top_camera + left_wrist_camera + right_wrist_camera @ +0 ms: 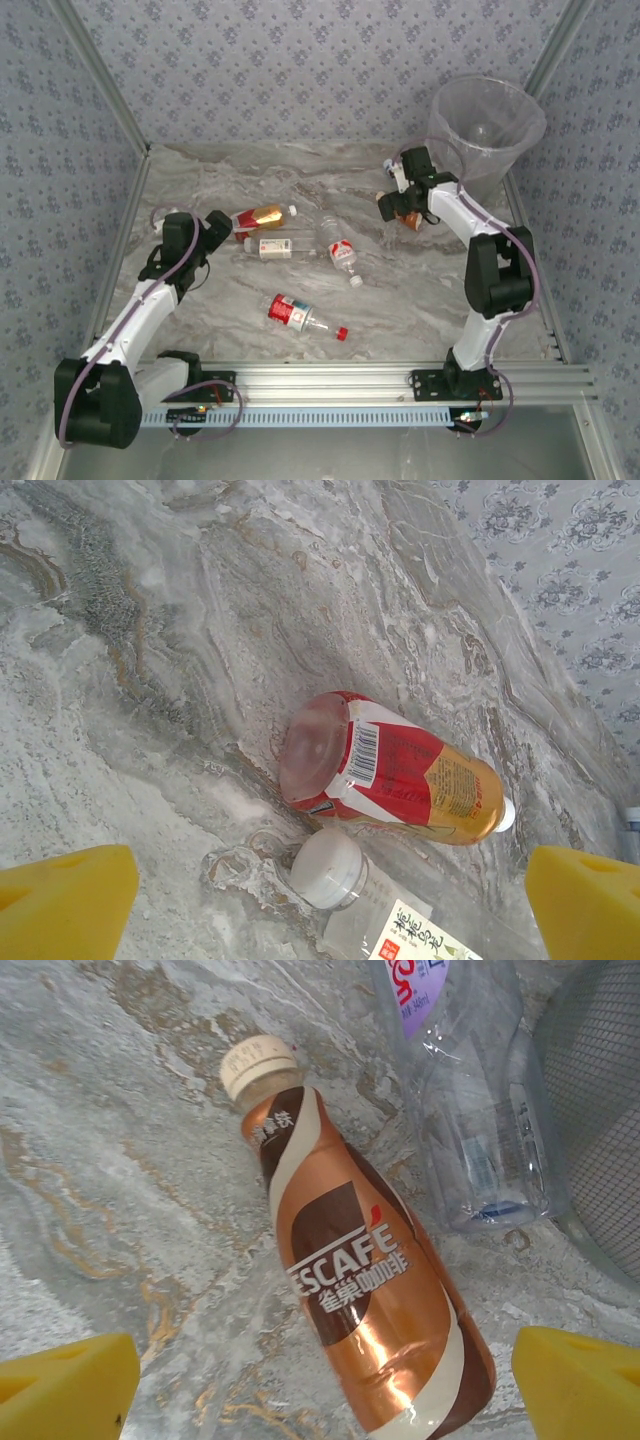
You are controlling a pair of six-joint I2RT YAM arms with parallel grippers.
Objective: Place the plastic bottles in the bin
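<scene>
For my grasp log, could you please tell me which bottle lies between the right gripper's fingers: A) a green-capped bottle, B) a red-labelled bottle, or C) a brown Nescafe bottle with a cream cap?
C: the right wrist view shows the brown Nescafe bottle lying between the yellow fingers.

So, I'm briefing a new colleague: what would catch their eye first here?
The big translucent bin stands in the far right corner. Near it, a copper Nescafe bottle lies below the open yellow right fingers. A red-and-gold bottle lies ahead of the left fingers.
</scene>
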